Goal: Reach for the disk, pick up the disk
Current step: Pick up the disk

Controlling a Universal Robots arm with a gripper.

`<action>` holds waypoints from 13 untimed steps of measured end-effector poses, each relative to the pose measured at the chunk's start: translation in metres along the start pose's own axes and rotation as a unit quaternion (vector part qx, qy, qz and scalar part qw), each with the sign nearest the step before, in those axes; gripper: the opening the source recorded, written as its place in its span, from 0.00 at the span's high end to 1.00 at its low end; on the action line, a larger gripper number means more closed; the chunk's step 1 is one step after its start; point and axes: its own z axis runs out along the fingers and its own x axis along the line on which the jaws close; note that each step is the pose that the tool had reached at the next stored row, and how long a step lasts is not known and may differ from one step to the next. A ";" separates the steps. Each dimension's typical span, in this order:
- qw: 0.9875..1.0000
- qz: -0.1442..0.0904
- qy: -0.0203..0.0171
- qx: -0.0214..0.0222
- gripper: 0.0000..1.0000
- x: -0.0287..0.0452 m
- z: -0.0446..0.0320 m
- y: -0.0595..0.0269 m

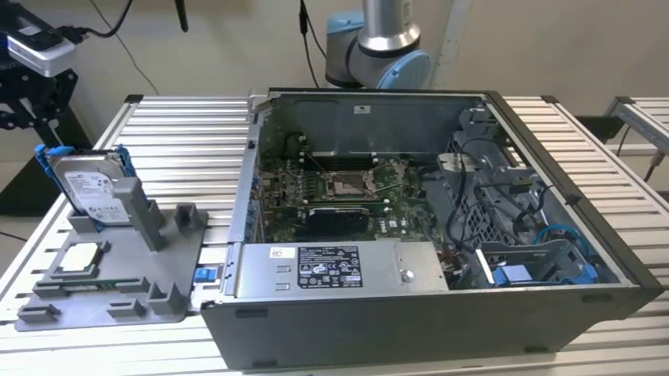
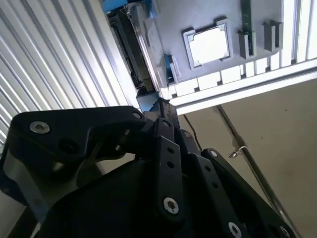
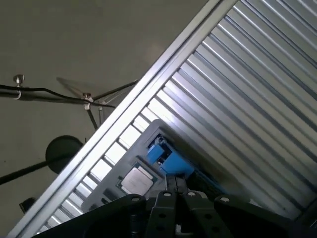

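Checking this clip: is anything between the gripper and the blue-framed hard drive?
Nothing visible does. In the first wrist view the black gripper points toward the silver-grey hard drive in its blue plastic bracket, with no object between them.

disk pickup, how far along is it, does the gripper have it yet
Done: nothing yet; the disk stands upright in the grey fixture, ungrasped. In hand: the reach; in the first wrist view the gripper points toward the disk's blue bracket, its fingertips right at the bracket's edge. Left: the grasp and the lift.
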 end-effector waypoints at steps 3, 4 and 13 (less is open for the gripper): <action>1.000 -0.027 0.001 0.000 1.00 0.0000 0.0000 -0.0001; 0.999 -0.037 0.001 0.000 1.00 0.0000 0.0000 -0.0001; 0.992 -0.124 0.005 0.000 1.00 0.0000 0.0000 0.0000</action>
